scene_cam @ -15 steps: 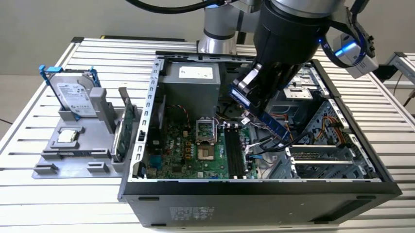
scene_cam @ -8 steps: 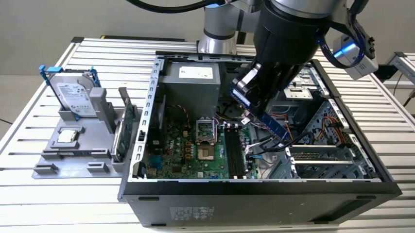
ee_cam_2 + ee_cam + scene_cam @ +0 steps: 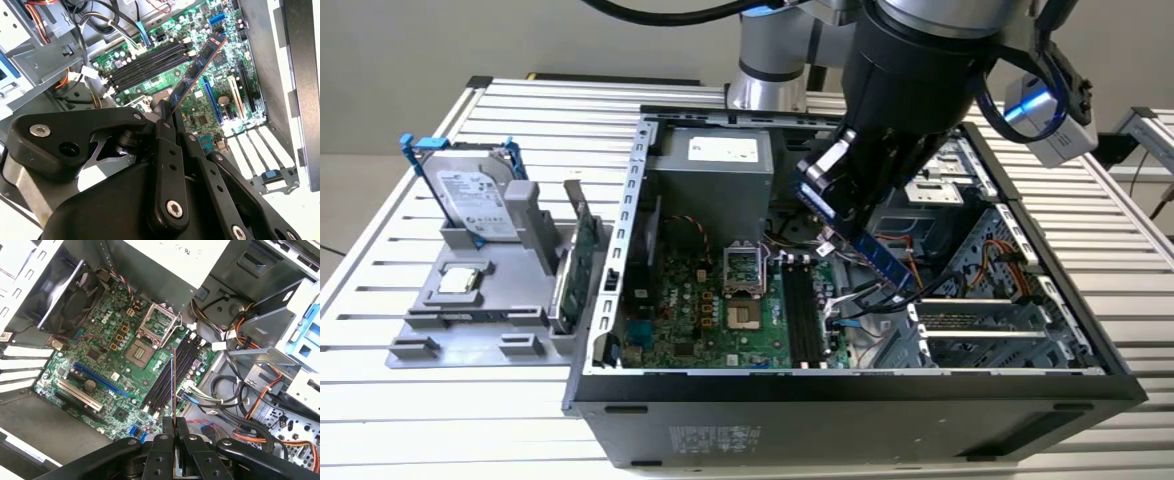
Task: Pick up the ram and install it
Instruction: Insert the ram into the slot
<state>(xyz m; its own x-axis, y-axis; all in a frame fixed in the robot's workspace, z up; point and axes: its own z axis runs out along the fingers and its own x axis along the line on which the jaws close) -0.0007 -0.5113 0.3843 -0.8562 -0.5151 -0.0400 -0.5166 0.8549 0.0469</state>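
Open computer case on slatted metal table; motherboard exposed. At the exterior view's left, grey holder carries upright hard drive, flat silver chip, green card on edge.

One gripper clamping one ram; beneath it, four memory slots and one processor socket; well away from the gripper, one hard drive, one processor chip and one expansion card, all on one grey holder
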